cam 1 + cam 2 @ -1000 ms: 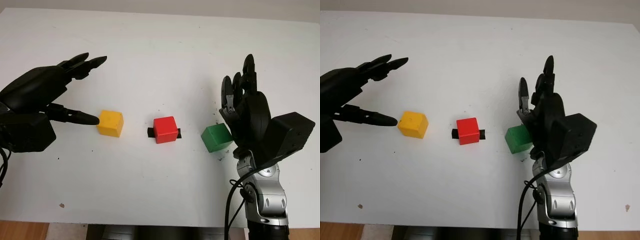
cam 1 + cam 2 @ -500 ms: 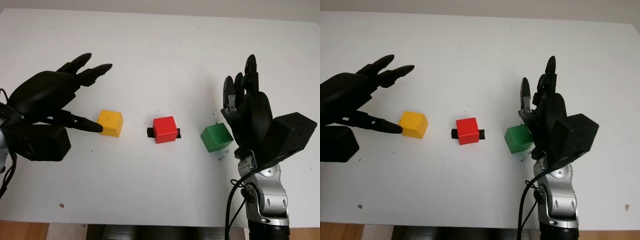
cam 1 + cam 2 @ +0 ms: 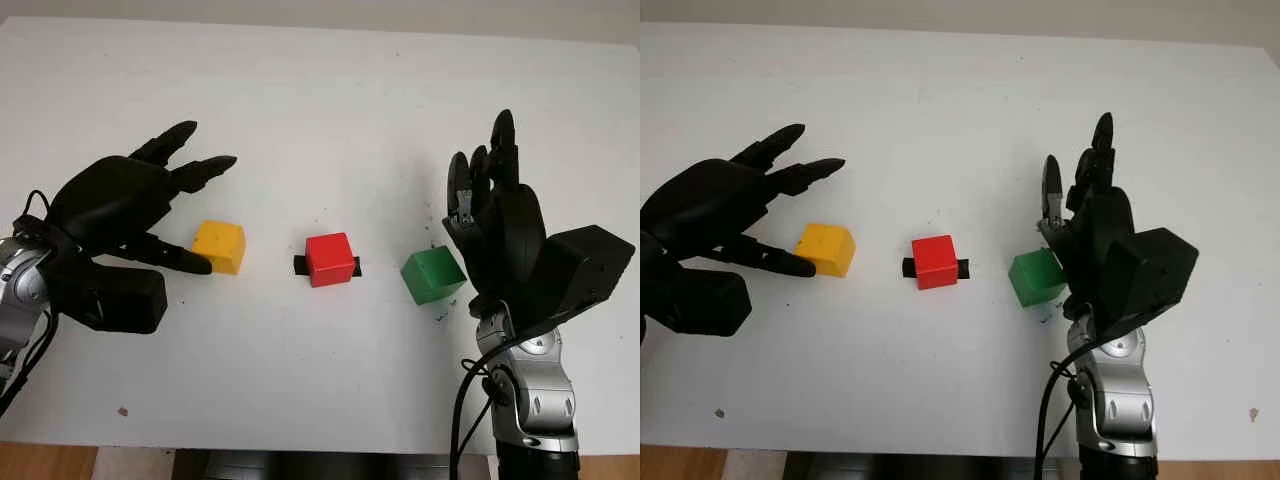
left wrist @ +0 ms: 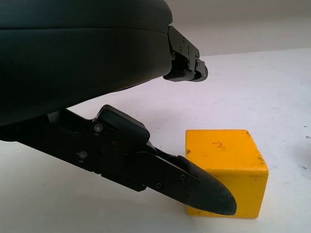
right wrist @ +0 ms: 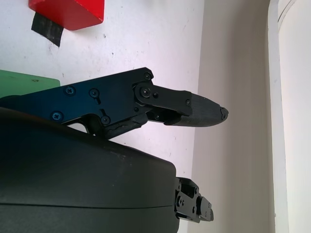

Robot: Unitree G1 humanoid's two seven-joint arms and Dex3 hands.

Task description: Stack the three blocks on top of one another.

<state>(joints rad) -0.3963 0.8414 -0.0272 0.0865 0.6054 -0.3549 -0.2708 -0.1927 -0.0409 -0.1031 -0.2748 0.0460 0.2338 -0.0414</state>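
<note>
The first pick-up is in hand, judging by the layout: the left hand (image 3: 135,215) is open beside the yellow block (image 3: 220,246), its lower finger at the block's near face, nothing grasped. The red block (image 3: 330,259), on a strip of black tape (image 3: 300,265), is the landmark: yellow left of it, green block (image 3: 433,276) right, all apart. The right hand (image 3: 495,230), open, stands just beside the green block. Next, the fingers likely must close around yellow. The table (image 3: 320,90) beyond the red block offers open room; its near edge is not far.

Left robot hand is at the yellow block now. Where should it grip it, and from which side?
Probably the yellow block by its two opposite upright faces, coming from its left, where the open left robot hand already is. The block sits flat with bare table all round.
</note>
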